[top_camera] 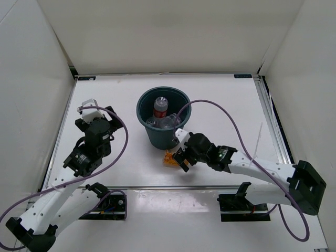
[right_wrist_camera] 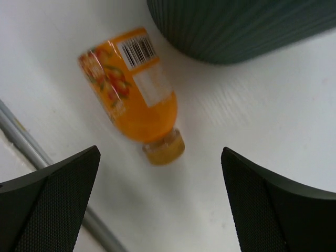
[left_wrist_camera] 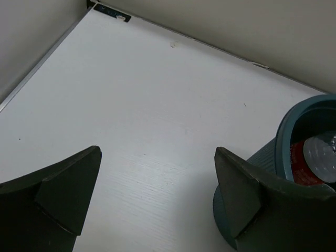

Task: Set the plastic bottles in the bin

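Observation:
The dark blue-grey bin (top_camera: 145, 107) stands mid-table and holds a red-labelled bottle (top_camera: 160, 106) and clear bottles (top_camera: 169, 121). It also shows in the left wrist view (left_wrist_camera: 286, 142) with the red label (left_wrist_camera: 299, 164) inside, and in the right wrist view (right_wrist_camera: 236, 26). The stubby orange bottle (top_camera: 169, 158) lies on its side on the table just in front of the bin; in the right wrist view (right_wrist_camera: 134, 94) its cap points toward the camera. My right gripper (top_camera: 181, 156) (right_wrist_camera: 160, 202) is open just beside it, empty. My left gripper (top_camera: 89, 107) (left_wrist_camera: 157, 202) is open and empty, left of the bin.
White walls enclose the table on three sides. A grey rail (right_wrist_camera: 31, 152) runs along the table's near edge by the orange bottle. Purple cables (top_camera: 226, 113) loop over both arms.

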{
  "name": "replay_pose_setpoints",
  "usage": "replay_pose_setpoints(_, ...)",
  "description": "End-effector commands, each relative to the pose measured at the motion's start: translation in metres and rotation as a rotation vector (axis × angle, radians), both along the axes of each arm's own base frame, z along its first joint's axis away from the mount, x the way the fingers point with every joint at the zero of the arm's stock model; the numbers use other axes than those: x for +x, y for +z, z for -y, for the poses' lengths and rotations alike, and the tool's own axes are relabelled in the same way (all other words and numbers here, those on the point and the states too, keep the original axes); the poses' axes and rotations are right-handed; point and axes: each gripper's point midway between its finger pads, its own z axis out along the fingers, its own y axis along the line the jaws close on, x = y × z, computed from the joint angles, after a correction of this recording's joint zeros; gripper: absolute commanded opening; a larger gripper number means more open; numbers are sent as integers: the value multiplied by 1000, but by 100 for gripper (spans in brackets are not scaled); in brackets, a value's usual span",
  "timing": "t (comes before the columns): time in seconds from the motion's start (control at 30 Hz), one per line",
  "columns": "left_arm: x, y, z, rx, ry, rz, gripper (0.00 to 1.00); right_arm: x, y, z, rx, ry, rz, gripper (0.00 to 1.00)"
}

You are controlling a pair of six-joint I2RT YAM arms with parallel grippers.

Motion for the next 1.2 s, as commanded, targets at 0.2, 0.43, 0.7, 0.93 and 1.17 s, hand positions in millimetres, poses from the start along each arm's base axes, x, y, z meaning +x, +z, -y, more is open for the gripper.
replay_pose_setpoints(0.2, -25, -32, -3, -127, -4, -69, 100, 20, 10, -66, 145, 168, 141, 96)
replay_pose_setpoints(0.43, -34, -35, -15, -133, 67, -116, 100, 2, -20, -71, 135, 207, 18, 79)
replay_pose_setpoints(0.7, -41, -41, -30, -187, 173, -90, 100, -35, -18, -42, 112, 214, -150, 48)
replay_pose_setpoints(0.93, -51, -79, -38, -278, 267, -103, 100, -49, 23, -13, 88, 210, -162, 38)
replay_pose_setpoints(1.17, -55, -91, -41, -287, 283, -120, 100, -43, 18, -23, 91, 255, -130, 69)
